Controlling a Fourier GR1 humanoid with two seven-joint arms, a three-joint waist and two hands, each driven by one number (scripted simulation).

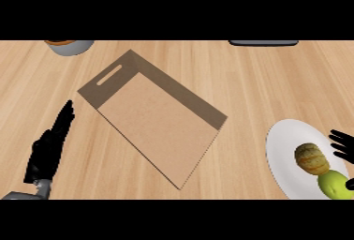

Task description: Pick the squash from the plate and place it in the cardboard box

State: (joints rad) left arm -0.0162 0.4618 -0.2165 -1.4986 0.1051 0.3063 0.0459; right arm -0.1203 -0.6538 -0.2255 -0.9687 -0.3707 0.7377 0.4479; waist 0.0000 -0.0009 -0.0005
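The squash (320,168), striped tan-orange and green, lies on the white plate (287,154) at the right edge of the head view. Just right of it my right hand (342,146) comes in from the edge, fingers spread and straight, not touching the squash. The open cardboard box (155,123) sits in the middle of the wooden counter, turned diagonally, a handle slot in its far wall. At the lower left my left hand (50,145) rests open, fingers pointing up, left of the box.
A grey bowl (69,46) with something brown in it stands at the far left edge. A dark flat object (263,42) lies at the far right edge. Bare wood lies between the box and the plate.
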